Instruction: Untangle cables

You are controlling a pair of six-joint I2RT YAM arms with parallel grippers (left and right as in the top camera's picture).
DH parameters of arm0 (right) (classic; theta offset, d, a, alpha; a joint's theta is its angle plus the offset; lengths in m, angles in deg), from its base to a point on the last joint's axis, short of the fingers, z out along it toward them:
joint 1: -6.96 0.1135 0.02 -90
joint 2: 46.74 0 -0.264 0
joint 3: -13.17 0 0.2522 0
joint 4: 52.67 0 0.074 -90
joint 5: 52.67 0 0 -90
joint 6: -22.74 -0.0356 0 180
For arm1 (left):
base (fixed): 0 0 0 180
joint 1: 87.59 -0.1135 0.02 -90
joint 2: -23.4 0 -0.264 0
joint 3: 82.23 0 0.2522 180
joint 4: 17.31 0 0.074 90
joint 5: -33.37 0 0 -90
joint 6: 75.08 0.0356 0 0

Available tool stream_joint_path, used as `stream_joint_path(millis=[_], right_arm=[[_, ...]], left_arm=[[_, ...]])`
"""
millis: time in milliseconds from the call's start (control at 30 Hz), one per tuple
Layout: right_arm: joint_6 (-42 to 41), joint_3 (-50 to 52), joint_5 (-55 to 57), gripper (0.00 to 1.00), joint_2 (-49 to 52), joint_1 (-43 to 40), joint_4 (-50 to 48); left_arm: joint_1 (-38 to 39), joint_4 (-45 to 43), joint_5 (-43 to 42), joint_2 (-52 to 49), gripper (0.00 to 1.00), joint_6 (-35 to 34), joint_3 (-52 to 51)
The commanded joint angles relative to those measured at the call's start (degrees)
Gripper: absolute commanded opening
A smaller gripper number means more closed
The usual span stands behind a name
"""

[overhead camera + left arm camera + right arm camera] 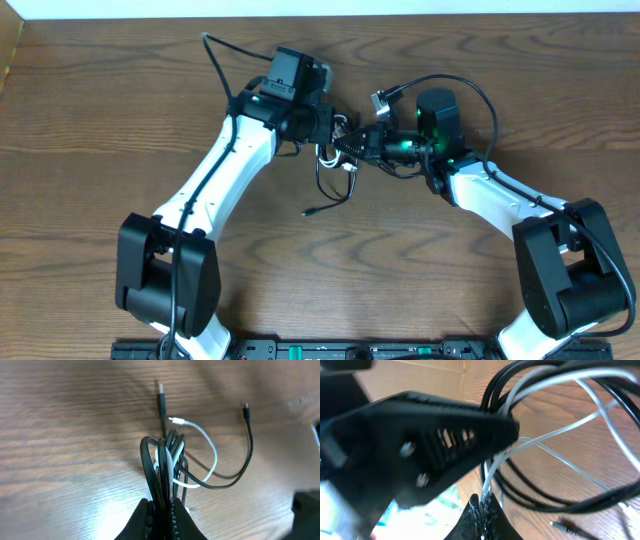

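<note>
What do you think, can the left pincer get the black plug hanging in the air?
Probably not yet. The left pincer is shut on the tangled cables, so it's busy. The black plug hangs in the open from those cables, nothing covering it.

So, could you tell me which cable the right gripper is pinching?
The white cable, running into the right gripper; the black cable loops past it.
</note>
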State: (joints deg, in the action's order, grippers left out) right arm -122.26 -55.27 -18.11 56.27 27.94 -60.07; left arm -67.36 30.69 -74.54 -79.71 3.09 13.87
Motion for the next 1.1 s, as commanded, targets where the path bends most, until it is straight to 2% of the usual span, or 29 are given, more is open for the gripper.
stream_joint_path(millis=[0, 367, 500, 733, 967, 1067], right_arm=[[1.1, -0.7, -5.0, 0.01, -0.8, 0.3, -0.6], [4.0, -0.7, -5.6, 0.01, -0.8, -1.3, -0.2], [5.2, -0.7, -5.6, 0.01, -0.8, -3.1, 3.5], [11.0, -0.7, -5.6, 0.01, -0.8, -4.2, 11.6], [20.9, -0.7, -5.1, 0.01, -0.8, -4.2, 22.4], [24.6, -0.7, -3.5, 0.01, -0.8, -4.2, 27.3]], left_arm=[[-2.0, -0.3, 1.2, -0.5, 0.08, -6.8, -0.4], [-6.0, -1.9, -7.3, -0.5, 0.08, -6.6, -0.4], [-6.8, -4.7, -15.0, -0.5, 0.08, -2.5, -0.4], [-7.3, -7.0, -15.1, -0.5, 0.08, -0.5, -0.4], [-7.3, -7.8, -15.1, -0.5, 0.07, 6.7, -0.4], [-7.4, -7.8, -13.6, -0.5, 0.07, 7.3, -0.4]])
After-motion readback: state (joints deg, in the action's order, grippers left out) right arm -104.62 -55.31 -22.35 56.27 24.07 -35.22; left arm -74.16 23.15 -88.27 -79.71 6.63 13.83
